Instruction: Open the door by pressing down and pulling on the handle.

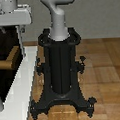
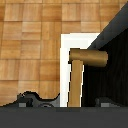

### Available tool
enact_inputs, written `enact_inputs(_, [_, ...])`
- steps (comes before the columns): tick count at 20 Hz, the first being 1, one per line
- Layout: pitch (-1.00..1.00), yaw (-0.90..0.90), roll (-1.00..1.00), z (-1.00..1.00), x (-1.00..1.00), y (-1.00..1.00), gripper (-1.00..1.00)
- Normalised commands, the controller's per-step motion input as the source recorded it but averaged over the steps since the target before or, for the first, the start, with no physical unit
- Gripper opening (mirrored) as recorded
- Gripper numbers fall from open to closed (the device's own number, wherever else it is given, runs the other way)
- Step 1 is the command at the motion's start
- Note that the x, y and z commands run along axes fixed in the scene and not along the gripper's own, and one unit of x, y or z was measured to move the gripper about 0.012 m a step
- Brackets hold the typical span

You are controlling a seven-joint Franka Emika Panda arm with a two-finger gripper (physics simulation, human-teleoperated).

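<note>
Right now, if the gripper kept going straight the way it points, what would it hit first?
Most likely the handle: its tan lever lies directly ahead in the wrist view, beside the door. The gap to it is unclear.

The door [image 1: 7,58] stood at the nine o'clock edge of the exterior view, a very dark panel in a white frame [image 1: 23,80]. In the wrist view the door [image 2: 112,60] filled the three o'clock side, black and flat. The handle [image 2: 76,82] was a tan lever running from a stubby round base [image 2: 90,56] toward six o'clock, lying across the frame's white edge. In the exterior view the handle [image 1: 7,62] showed tan against the dark panel.
</note>
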Motion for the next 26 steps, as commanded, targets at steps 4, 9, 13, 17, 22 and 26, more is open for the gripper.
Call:
enact_inputs(4, [0.00, 0.00, 0.00, 0.00, 0.00, 0.00, 1.00])
enact_inputs(9, [0.00, 0.00, -0.06, 0.00, 0.00, 0.00, 1.00])
enact_inputs(13, [0.00, 0.00, -0.04, 0.00, 0.00, 0.00, 1.00])
enact_inputs(17, [0.00, 0.00, -0.08, 0.00, 0.00, 0.00, 1.00])
enact_inputs(22, [0.00, 0.00, -0.03, 0.00, 0.00, 0.00, 1.00])
enact_inputs(26, [0.00, 0.00, 0.00, 0.00, 0.00, 0.00, 1.00])
